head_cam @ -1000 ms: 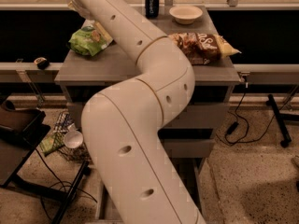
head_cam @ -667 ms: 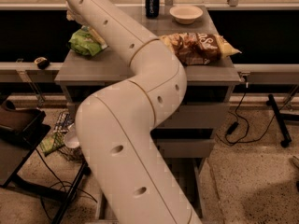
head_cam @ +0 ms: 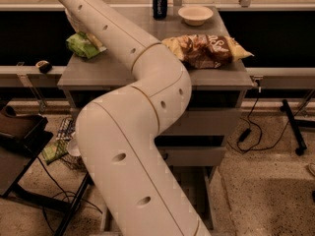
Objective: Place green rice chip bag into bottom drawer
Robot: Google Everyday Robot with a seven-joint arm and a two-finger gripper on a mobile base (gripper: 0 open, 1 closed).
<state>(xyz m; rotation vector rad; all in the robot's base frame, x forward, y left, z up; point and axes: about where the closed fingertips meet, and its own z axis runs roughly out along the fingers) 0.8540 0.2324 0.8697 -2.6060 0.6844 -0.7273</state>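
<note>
Gripper [head_cam: 73, 22]: upper left of frame, largely hidden behind the arm [head_cam: 133, 132], just above the green rice chip bag [head_cam: 81, 45]. Whether it is open, shut or holding the bag cannot be told. The bag lies on the left end of the cabinet top [head_cam: 216, 73]. Bottom drawer [head_cam: 210, 200]: pulled out at lower centre, mostly covered by the arm. A brown-and-yellow chip bag [head_cam: 206, 49], can [head_cam: 159, 3] and bowl [head_cam: 195, 14] also sit on the top.

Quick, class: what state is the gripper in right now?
Gripper: cannot be told; mostly hidden behind the arm, above the green rice chip bag.
</note>
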